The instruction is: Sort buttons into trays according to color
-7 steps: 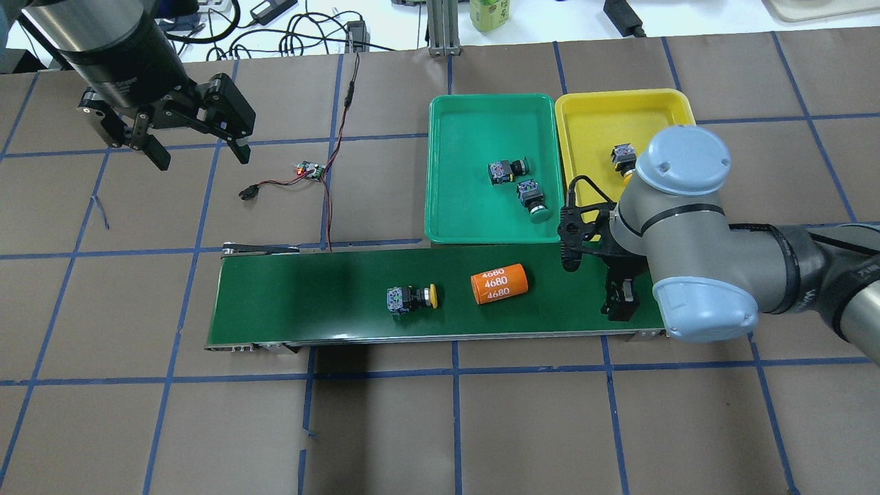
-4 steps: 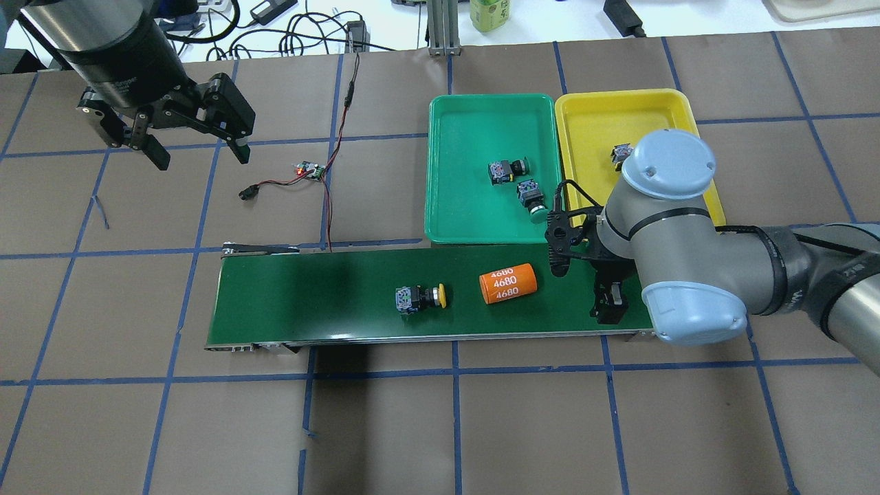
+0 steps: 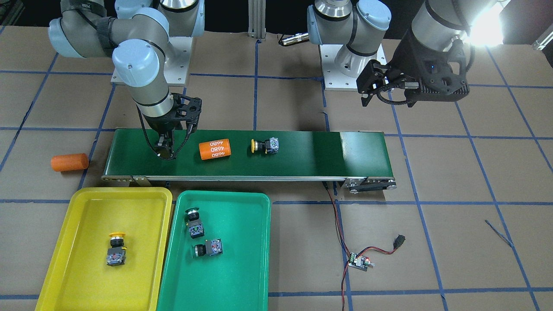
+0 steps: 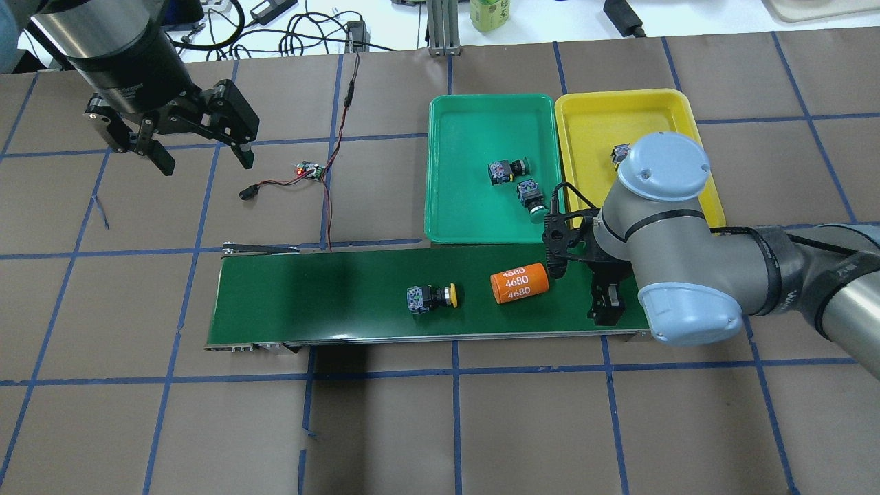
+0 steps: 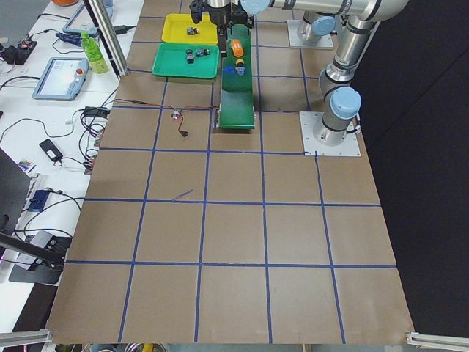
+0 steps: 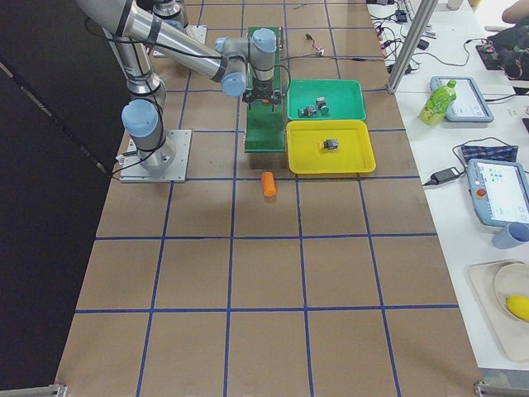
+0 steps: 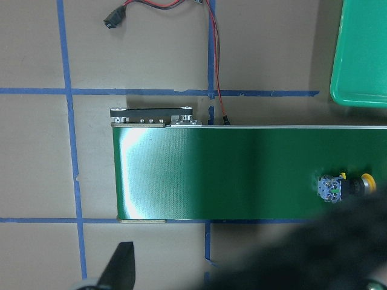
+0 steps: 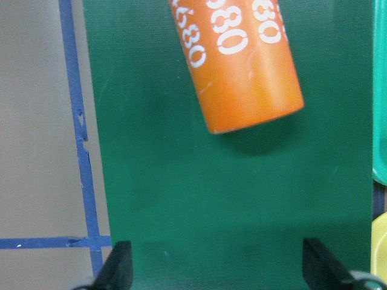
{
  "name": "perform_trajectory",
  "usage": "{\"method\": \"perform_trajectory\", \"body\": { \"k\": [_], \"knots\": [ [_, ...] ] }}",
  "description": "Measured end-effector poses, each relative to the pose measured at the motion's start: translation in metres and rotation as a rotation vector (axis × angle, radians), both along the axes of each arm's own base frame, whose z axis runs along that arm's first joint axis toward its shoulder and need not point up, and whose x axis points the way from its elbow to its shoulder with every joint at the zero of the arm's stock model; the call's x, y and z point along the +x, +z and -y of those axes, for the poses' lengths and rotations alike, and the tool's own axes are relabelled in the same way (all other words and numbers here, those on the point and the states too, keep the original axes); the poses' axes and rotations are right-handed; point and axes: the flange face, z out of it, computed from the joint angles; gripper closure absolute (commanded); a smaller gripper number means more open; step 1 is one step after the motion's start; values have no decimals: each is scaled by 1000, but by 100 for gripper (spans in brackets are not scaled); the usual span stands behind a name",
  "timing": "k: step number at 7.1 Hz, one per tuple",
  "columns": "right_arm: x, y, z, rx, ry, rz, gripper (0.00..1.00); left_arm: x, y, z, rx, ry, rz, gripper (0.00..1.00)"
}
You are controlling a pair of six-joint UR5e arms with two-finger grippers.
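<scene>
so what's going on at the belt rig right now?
Button sorting is mostly done: two green buttons lie in the green tray, and one yellow button sits in the yellow tray. The last yellow button lies on the conveyor belt beside an orange cylinder. The right tool hangs open and empty over the belt's tray end, with the cylinder just ahead of it. The left tool is open and empty over the table, away from the belt.
</scene>
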Motion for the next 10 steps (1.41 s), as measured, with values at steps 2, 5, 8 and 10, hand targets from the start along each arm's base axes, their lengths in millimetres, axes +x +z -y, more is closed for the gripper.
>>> {"method": "perform_trajectory", "body": {
  "k": [2, 5, 8, 10],
  "knots": [
    [1, 1, 1, -10, 3, 5, 0, -1, -1, 0, 1, 0, -7, 0],
    [0, 1, 3, -19, 57, 8, 0, -3, -3, -2, 5, 1, -29, 0],
    [0, 1, 3, -19, 65, 9, 0, -3, -13, -6, 16, -4, -34, 0],
    [0, 1, 3, -19, 64, 10, 0, -5, -14, -6, -39, -4, -31, 0]
  ]
}}
